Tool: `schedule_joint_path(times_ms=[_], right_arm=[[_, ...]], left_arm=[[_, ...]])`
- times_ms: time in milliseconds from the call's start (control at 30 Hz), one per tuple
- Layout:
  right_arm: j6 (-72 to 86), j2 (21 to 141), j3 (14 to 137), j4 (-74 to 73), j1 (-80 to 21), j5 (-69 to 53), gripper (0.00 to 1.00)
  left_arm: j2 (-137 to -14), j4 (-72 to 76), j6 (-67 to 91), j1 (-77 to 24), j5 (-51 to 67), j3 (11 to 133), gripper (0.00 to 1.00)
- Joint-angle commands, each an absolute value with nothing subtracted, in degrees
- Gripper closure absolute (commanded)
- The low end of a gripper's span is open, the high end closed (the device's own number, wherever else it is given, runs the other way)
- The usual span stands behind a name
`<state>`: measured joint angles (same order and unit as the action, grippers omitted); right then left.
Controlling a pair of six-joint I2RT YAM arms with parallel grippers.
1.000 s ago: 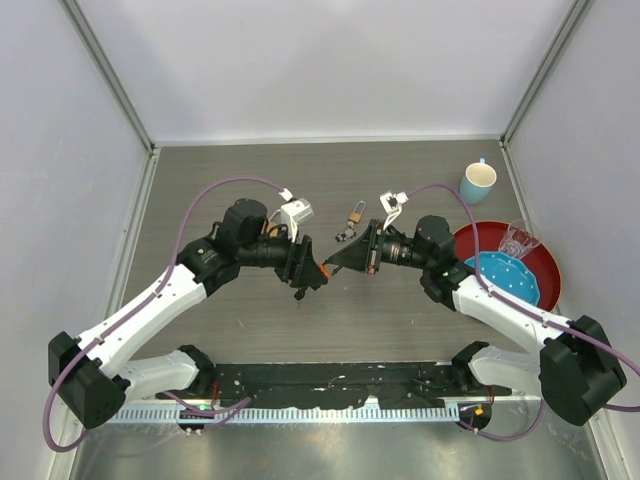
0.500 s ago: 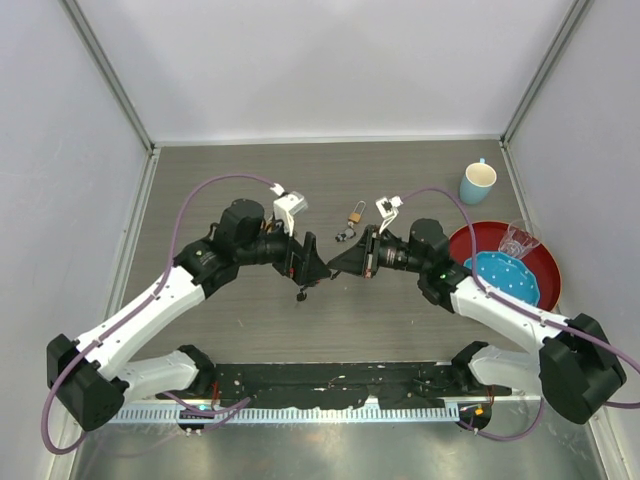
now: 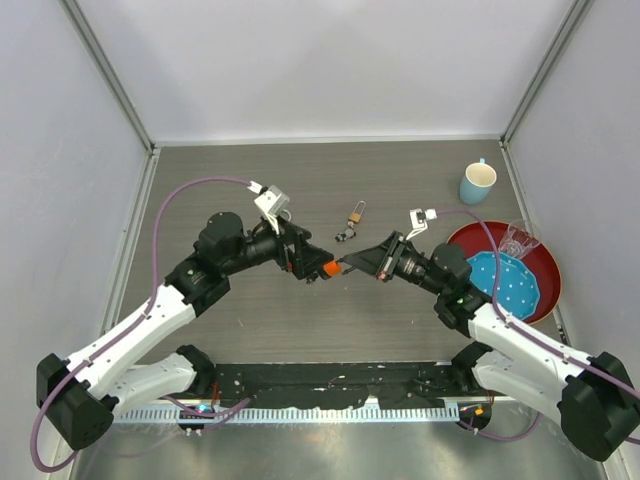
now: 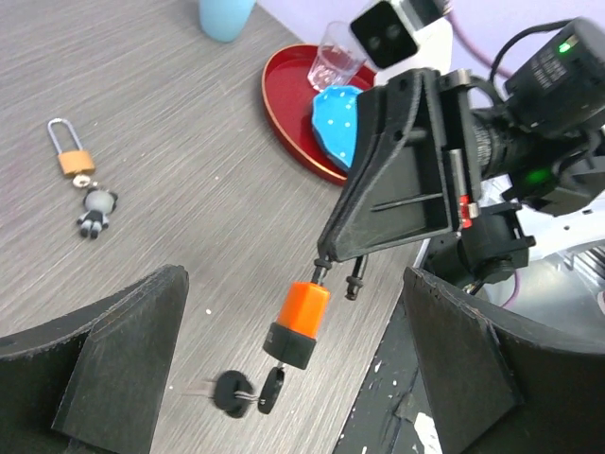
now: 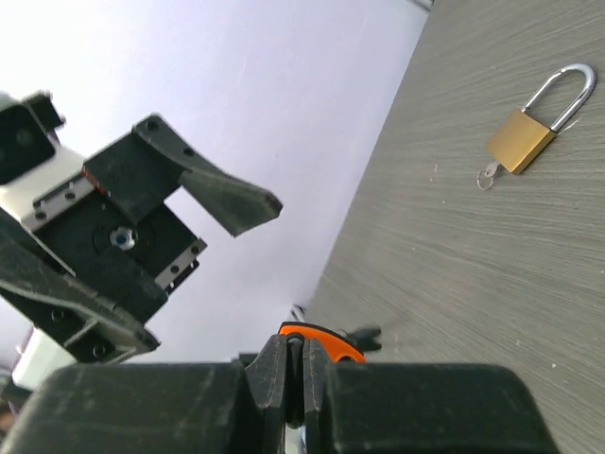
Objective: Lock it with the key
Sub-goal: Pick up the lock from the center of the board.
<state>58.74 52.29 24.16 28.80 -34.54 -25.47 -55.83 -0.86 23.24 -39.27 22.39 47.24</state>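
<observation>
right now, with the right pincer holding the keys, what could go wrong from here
The right pincer pinches the orange-capped key bunch only at its thin top end, with black keys dangling below; it might swing or slip out.
The brass padlock with silver shackle lies loose and unheld, and the left pincer is open, so pushing a key in may just slide it.

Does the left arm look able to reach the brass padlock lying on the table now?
Probably yes. The left gripper is open and holds nothing, and the brass padlock lies uncovered on the grey wooden table beyond it. The right gripper, shut on the orange-capped key, sits beside that path, not across it.
</observation>
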Motion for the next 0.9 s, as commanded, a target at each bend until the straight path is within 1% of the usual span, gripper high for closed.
schedule_joint_path(times_ms=[0, 167, 333, 433, 533, 567, 633, 667, 733, 800, 867], right_arm=[[72.06, 50.36, 20.49, 44.01, -34.63, -20.13, 0.98], [80.05, 49.84, 17.06, 53.17, -34.54, -18.20, 0.98], [81.47, 48.69, 18.63, 51.42, -34.63, -18.63, 0.99], [81.83, 48.34, 19.68, 50.63, -34.63, -18.81, 0.99], [81.83, 47.55, 19.95, 49.84, -34.63, -18.46, 0.99], [81.83, 47.37, 20.13, 49.66, -34.54, -18.20, 0.99], [81.56, 46.76, 20.30, 48.87, -34.54, -17.93, 0.99], [81.30, 46.67, 20.56, 48.43, -34.54, -17.84, 0.98], [81.04, 46.41, 20.83, 47.72, -34.45, -17.93, 0.98], [81.21, 46.41, 20.92, 47.72, -34.45, -17.84, 0.98], [81.30, 46.15, 20.83, 47.90, -34.45, -17.58, 0.98]], left_arm=[[-55.02, 10.19, 24.26, -39.11, 27.41, 45.88, 0.00], [-57.03, 15.28, 26.28, -39.20, 32.43, 44.91, 0.03], [-58.44, 19.42, 28.12, -39.20, 33.66, 42.89, 0.04], [-59.59, 20.65, 29.00, -39.20, 33.92, 42.19, 0.06], [-60.64, 22.58, 29.88, -39.20, 34.45, 41.40, 0.11], [-60.91, 23.28, 29.97, -39.20, 34.54, 40.96, 0.16], [-61.35, 24.86, 30.67, -39.20, 34.72, 40.43, 0.21], [-61.35, 25.48, 31.02, -39.20, 34.89, 39.91, 0.26], [-61.61, 26.89, 31.64, -39.20, 34.89, 39.38, 0.30], [-61.70, 27.68, 31.99, -39.20, 34.89, 39.02, 0.32], [-62.05, 28.39, 32.34, -39.20, 35.33, 38.94, 0.35]])
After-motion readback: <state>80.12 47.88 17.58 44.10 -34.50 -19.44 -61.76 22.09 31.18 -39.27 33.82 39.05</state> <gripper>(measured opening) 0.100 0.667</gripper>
